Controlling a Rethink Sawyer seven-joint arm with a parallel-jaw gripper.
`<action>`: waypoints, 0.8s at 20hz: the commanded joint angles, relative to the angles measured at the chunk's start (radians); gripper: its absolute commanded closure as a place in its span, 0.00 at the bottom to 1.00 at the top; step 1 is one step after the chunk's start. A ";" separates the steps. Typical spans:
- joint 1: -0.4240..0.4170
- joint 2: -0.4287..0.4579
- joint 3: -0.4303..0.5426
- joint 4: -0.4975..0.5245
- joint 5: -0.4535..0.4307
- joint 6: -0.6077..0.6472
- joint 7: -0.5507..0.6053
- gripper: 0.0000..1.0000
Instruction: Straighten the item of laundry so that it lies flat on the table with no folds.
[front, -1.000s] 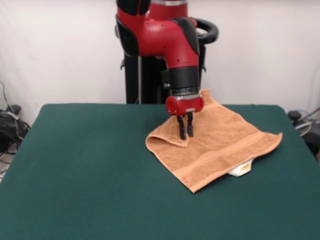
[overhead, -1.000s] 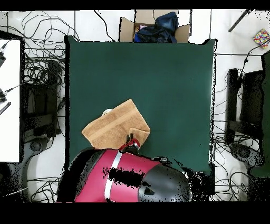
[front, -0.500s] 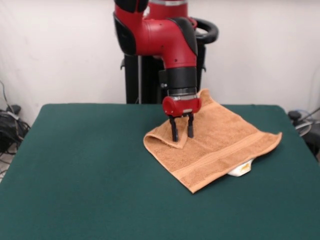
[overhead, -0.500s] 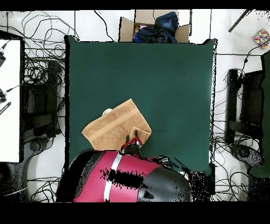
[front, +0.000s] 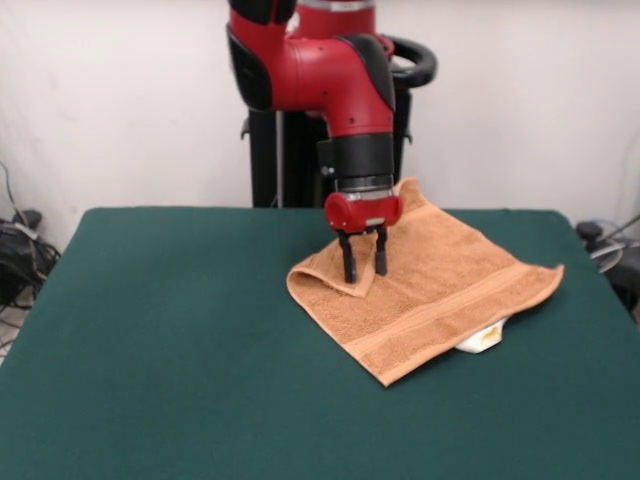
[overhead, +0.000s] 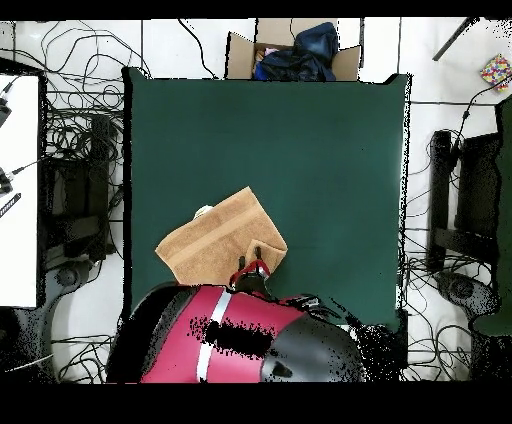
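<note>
The orange-tan towel (front: 440, 290) lies on the right half of the green table (front: 180, 330), with its left corner folded over into a raised flap (front: 325, 268). A white object (front: 482, 338) sticks out from under its near right edge. My gripper (front: 364, 268) stands open over that fold, one finger (front: 349, 262) touching the flap and the other on the cloth beside it. From overhead the towel (overhead: 215, 240) sits near the table's (overhead: 300, 150) bottom left edge, and the gripper (overhead: 255, 263) is at the towel's lower right corner, partly hidden by the arm.
A cardboard box (overhead: 290, 50) holding dark cloth stands beyond the table's top edge in the overhead view. Cables and black stands (overhead: 460, 210) line both sides of the table. The towel's far corner reaches the table's back edge near the pedestal.
The fingers, close together on the fold a second ago, have spread apart. The gripper shifted slightly left and the flap moved a little with it. Nothing has moved in the last half second.
</note>
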 joint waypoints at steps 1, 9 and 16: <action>-0.038 0.025 0.046 -0.144 0.030 0.235 0.136 0.00; -0.003 0.047 0.015 -0.167 0.066 0.337 0.095 0.00; -0.002 0.025 0.023 -0.166 0.065 0.428 0.082 0.00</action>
